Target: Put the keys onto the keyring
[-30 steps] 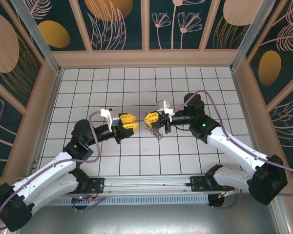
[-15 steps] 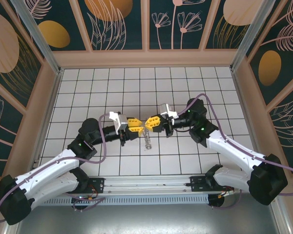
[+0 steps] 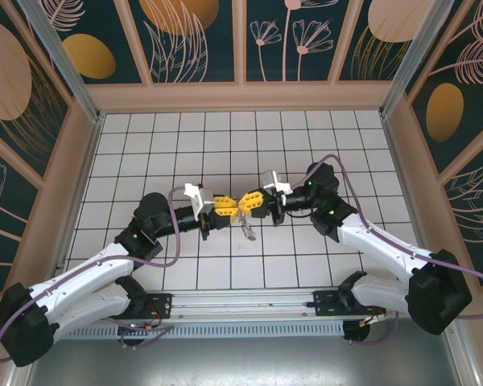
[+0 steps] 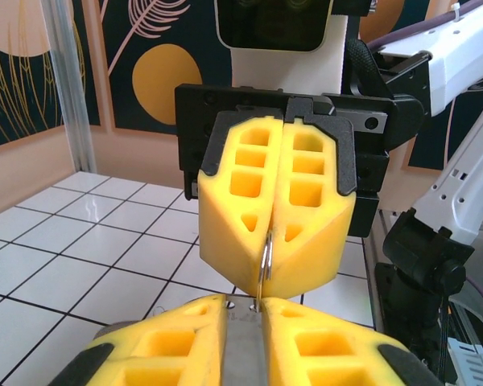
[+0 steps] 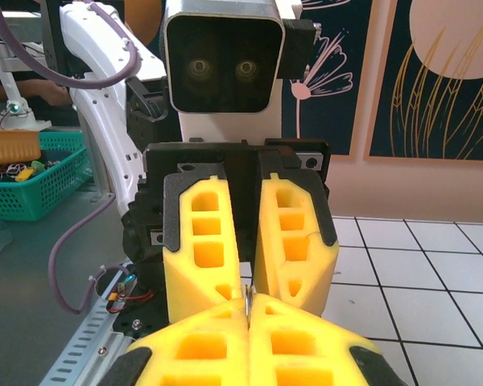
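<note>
Right hand (image 3: 244, 202) pinches the keyring (image 4: 265, 259). Left hand (image 3: 233, 205), narrow (grip unclear), sits at its 9 o'clock. Best to close gently, tips aligned.

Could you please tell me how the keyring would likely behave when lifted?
The keyring looks thin and is pinched edge-on by the right gripper, so it may well twist or slip. The small metal pieces hanging below it in the top view would probably swing loosely.

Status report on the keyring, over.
Right gripper shut on keyring. Left gripper narrowly open, tips at it. Metal pieces dangle below. No obstruction between the tips.
</note>
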Available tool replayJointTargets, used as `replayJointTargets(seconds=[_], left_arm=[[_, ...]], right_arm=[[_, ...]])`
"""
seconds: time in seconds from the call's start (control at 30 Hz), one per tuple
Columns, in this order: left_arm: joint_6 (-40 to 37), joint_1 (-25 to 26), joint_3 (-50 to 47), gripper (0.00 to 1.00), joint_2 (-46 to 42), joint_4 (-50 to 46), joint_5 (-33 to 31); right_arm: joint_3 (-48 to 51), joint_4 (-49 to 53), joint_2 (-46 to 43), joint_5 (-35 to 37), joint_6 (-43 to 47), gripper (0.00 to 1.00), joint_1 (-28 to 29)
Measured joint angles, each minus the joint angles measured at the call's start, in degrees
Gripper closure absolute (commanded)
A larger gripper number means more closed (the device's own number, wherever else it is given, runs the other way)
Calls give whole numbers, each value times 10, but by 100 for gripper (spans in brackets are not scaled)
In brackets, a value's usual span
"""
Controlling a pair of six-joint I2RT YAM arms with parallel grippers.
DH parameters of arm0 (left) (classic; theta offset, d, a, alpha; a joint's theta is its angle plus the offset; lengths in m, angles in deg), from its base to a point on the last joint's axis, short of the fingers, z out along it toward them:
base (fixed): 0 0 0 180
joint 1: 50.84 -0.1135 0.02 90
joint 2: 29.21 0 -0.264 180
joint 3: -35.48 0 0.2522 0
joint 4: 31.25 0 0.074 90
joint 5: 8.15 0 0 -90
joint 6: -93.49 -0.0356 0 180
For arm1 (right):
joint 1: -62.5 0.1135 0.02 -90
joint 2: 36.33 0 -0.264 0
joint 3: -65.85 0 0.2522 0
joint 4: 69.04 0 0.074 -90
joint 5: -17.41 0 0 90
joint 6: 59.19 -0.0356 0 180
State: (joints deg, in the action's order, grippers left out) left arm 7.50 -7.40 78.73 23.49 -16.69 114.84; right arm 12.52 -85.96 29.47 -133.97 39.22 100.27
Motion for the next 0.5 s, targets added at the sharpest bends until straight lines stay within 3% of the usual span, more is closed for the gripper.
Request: replayJointTargets(seconds=[0.27,0.4,0.5], left_arm=[[0,0,0,88,0,2,0],[0,0,-2,100,0,6,0],[-4,0,-5,100,0,7,-3]], right_arm=[[0,1,0,4,4,100,-1],[1,0,0,9,7,100,-1],[3,3,0,13,13,100,-1]])
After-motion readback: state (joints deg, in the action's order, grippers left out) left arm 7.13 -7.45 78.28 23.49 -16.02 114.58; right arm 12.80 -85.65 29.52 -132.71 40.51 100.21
